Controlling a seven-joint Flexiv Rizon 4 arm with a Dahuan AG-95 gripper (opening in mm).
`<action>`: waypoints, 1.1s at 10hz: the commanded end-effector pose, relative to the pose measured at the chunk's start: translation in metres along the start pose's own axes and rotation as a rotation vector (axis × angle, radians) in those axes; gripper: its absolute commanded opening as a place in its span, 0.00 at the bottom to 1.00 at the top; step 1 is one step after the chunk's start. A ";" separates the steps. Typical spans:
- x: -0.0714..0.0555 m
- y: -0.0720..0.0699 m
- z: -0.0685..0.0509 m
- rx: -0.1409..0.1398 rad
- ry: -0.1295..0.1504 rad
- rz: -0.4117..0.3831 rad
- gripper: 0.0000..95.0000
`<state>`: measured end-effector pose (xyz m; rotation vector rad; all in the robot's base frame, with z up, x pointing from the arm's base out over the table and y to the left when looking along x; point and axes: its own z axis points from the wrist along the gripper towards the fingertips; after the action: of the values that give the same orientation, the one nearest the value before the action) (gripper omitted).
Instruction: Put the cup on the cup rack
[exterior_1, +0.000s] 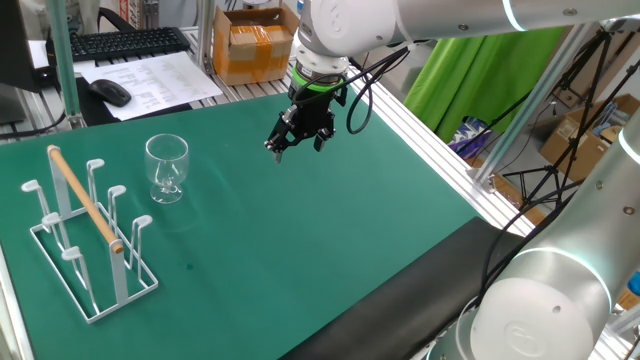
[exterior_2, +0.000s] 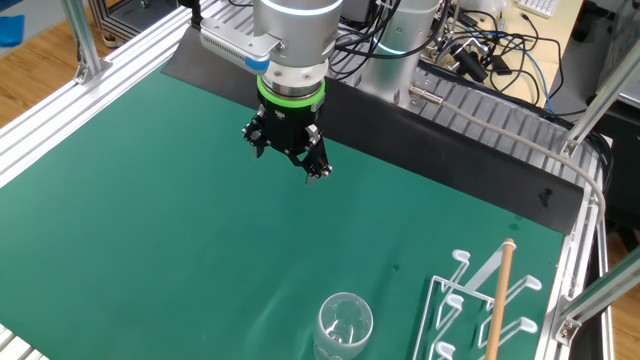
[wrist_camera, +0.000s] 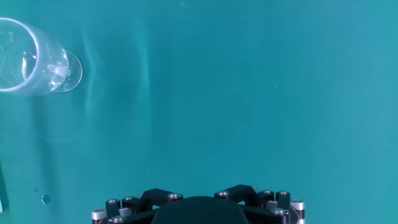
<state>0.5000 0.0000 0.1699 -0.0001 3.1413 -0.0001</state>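
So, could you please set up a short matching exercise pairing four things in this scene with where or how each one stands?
Things:
1. cup
2. cup rack
3. gripper
4. keyboard

Places or states:
A. hangs open above the bare middle of the green mat, pointing down
B. lies off the mat, on the desk behind the table
C. stands upright on the mat beside the rack, on none of its pegs
D. sits at the mat's edge, with a slanted wooden rod across it

Pairs: 1-C, 2-D, 3-A, 4-B
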 end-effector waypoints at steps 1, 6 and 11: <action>0.000 0.000 0.000 -0.263 0.215 0.322 0.00; 0.030 0.022 0.022 -0.262 0.204 0.348 0.00; 0.029 0.048 0.018 -0.308 0.220 0.441 0.00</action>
<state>0.4744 0.0366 0.1518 0.6108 3.2521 0.4478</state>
